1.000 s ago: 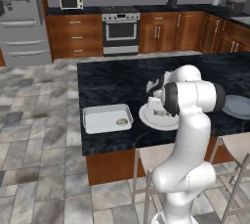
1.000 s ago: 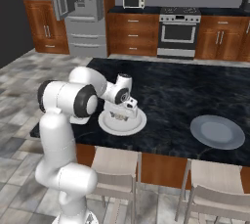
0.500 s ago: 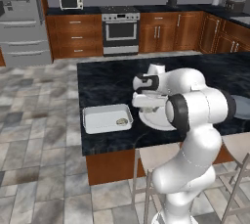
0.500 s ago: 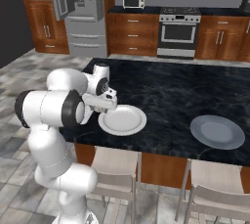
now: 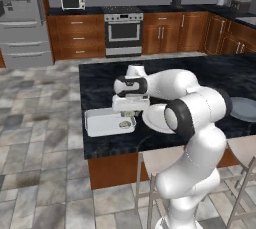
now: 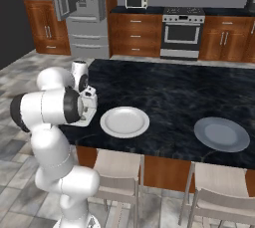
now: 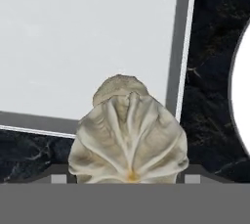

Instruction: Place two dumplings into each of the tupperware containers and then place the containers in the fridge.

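— What has your tool (image 7: 128, 176) got?

— It's clenched on a dumpling (image 7: 129, 135), the pleated top facing my hand camera and both tips pressed to its sides. From the left base view the tool (image 5: 129, 115) hangs over the tupperware container (image 5: 102, 123).

— Anything in that container already?

— A second dumpling (image 5: 125, 123) lies on its floor near the end closest to the white plate (image 5: 155, 118). In the hand view it (image 7: 119, 87) peeks out just behind the one I'm holding, inside the container (image 7: 73, 37).

— Where does it all sit?

— On the dark marble kitchen island (image 6: 174, 92). The container is at the left end, the white plate (image 6: 124, 121) just beside it, and a grey-blue plate (image 6: 221, 133) well apart to the right. The fridge (image 6: 82, 13) stands across the kitchen floor.
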